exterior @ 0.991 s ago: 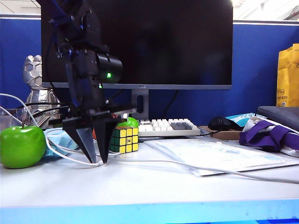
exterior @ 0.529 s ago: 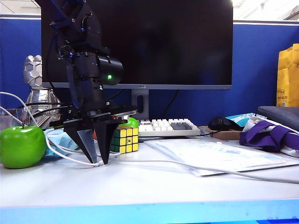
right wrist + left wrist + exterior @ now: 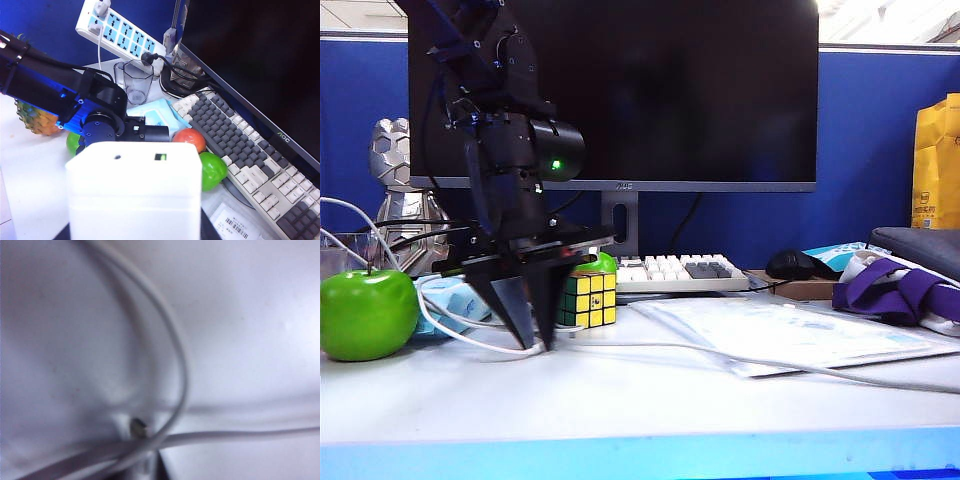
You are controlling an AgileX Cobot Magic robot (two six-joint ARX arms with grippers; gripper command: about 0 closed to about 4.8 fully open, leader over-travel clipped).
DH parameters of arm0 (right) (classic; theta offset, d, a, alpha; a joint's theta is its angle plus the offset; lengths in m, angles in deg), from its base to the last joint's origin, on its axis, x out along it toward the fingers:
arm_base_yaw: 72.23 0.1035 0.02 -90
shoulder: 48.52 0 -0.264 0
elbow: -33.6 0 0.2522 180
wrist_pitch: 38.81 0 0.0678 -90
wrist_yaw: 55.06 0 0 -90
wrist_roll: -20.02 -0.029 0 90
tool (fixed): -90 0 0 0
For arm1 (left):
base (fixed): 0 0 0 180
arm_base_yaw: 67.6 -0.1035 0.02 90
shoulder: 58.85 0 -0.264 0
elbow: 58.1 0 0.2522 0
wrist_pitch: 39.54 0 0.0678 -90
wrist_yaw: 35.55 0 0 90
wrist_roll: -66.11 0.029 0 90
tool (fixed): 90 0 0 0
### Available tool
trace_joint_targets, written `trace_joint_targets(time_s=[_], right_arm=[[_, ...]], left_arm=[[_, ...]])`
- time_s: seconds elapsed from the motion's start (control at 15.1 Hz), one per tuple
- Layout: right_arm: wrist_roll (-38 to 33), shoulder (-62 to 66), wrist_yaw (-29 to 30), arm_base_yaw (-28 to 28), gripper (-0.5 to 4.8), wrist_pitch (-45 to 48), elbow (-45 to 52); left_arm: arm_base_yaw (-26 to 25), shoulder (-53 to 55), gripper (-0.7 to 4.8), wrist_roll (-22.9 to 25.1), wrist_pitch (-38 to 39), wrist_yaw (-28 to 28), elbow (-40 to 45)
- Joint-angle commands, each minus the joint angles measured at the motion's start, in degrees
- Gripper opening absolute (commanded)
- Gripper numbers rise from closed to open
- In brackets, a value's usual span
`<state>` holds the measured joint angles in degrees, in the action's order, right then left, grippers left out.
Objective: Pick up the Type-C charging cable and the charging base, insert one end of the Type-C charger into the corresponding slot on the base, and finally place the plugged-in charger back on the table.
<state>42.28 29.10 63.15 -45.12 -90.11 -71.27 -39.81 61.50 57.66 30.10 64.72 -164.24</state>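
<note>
I have the left gripper (image 3: 532,343) down at the table (image 3: 640,410) on the left of the exterior view, tips pointing straight down just in front of the Rubik's cube (image 3: 586,300) and right of the green apple (image 3: 367,314); its two dark fingers (image 3: 516,315) stand close together with the Type-C charging cable (image 3: 740,355) running at their tips, but I cannot tell whether they are clenched on it. In the left wrist view the cable (image 3: 180,365) loops over the white surface, very near and blurred, with a small metal tip (image 3: 138,426) showing by the crossing strands. From there the cord trails right along the table, past the paper sheet (image 3: 790,335). The right gripper does not show in the exterior view; in the right wrist view the charging base (image 3: 134,195) fills the near foreground, a white block grasped in that gripper above the desk, with the keyboard (image 3: 240,145) and power strip (image 3: 120,32) beyond it.
</note>
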Motion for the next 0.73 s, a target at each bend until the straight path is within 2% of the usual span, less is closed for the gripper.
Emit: trace_joint_targets(time_s=[0.07,0.2,0.4,0.46,0.53,0.73], right_arm=[[-0.17,-0.42,0.37,0.13,-0.05,1.38,-0.33],[-0.17,-0.42,0.33,0.13,-0.05,1.44,-0.33],[-0.17,-0.48,-1.14,0.13,-0.05,1.95,-0.33],[-0.17,-0.48,-3.23,0.13,-0.05,1.99,-0.33],[-0.15,-0.5,-4.85,0.13,-0.05,2.01,-0.33],[0.42,-1.05,-7.23,0.11,-0.05,2.4,-0.33]], left_arm=[[0.07,0.35,-0.06,4.24,1.03,-0.22,0.13],[0.07,0.33,-0.06,6.75,1.97,0.7,0.07],[0.07,-0.98,-0.06,11.58,9.53,9.05,-2.54],[0.07,-2.14,-0.06,12.59,11.43,11.85,-3.8],[0.07,-3.63,-0.06,13.18,12.07,15.08,-4.81],[0.04,-10.51,-0.06,16.72,9.03,31.08,-7.41]])
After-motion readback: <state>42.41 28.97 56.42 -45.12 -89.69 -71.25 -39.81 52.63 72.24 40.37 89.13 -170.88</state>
